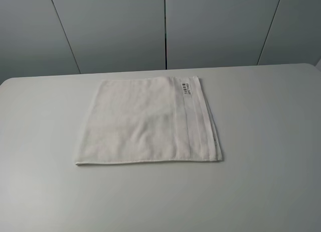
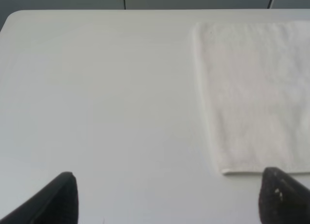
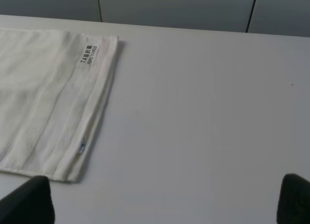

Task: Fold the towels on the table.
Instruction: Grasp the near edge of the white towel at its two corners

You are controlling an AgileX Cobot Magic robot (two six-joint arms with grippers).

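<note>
A white terry towel (image 1: 145, 123) lies flat on the light grey table (image 1: 261, 142), near its middle. Woven stripes run along its right edge, and a small printed label (image 1: 185, 87) sits at the far right corner. No arm shows in the exterior high view. In the left wrist view the towel (image 2: 252, 93) lies ahead of my left gripper (image 2: 169, 197), whose black fingertips (image 2: 60, 197) stand wide apart above bare table. In the right wrist view the towel (image 3: 43, 98) and its label (image 3: 88, 55) lie ahead of my right gripper (image 3: 164, 200), fingertips (image 3: 29, 202) wide apart, holding nothing.
Grey wall panels (image 1: 165, 26) with dark vertical seams stand behind the table's far edge. The table has rounded corners, one showing in the left wrist view (image 2: 14, 18). Bare tabletop surrounds the towel on all sides.
</note>
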